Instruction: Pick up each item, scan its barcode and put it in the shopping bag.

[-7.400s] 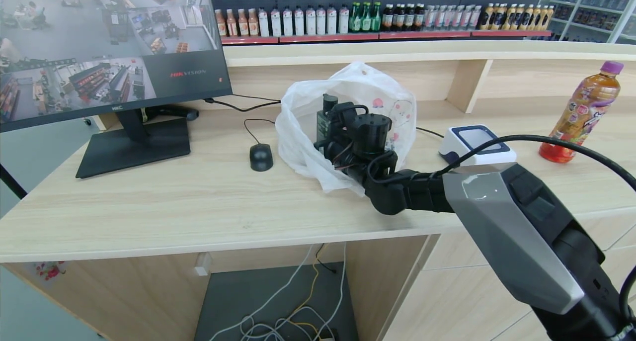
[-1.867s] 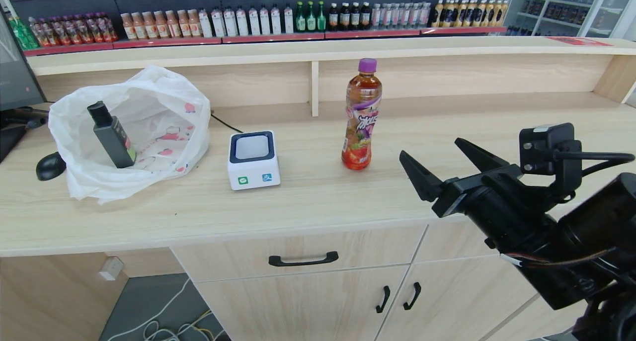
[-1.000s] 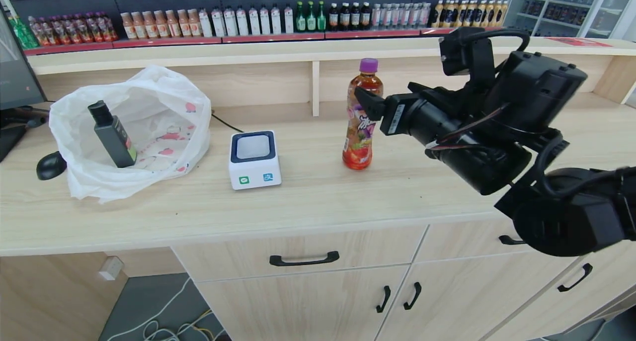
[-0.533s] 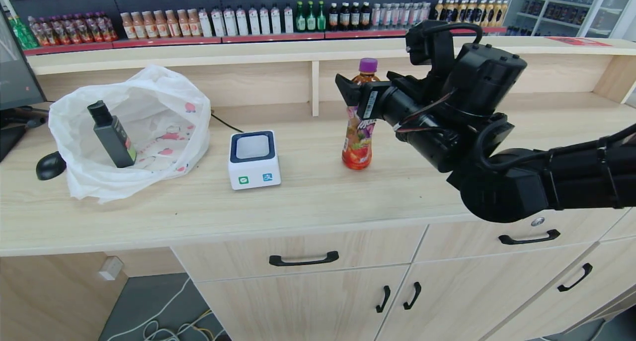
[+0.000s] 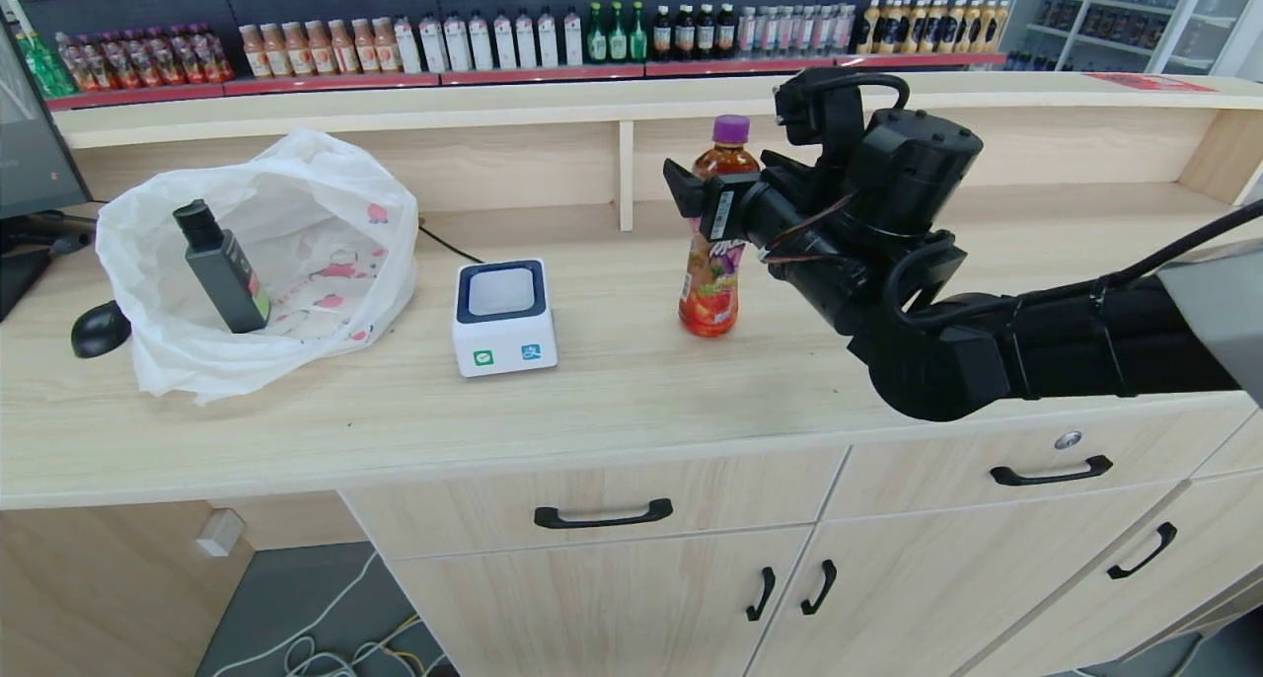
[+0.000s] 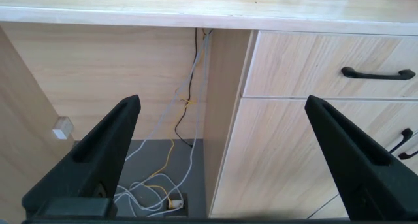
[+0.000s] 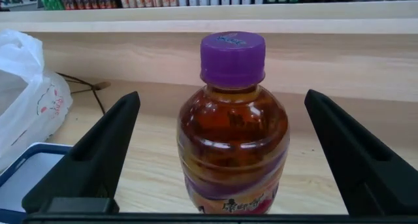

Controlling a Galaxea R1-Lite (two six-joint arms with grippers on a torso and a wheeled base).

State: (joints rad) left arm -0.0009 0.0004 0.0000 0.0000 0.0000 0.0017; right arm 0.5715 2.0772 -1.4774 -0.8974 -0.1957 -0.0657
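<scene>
the right claw (image 5: 712, 189) stands wide open around the orange purple-capped plastic bottle (image 5: 708, 297), so it can grab it.

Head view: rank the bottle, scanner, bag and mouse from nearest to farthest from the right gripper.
1. Bottle, between the open fingers of the right gripper.
2. Scanner, mid-counter to the left.
3. Bag, further left.
4. Mouse, far left beyond the bag.
</scene>
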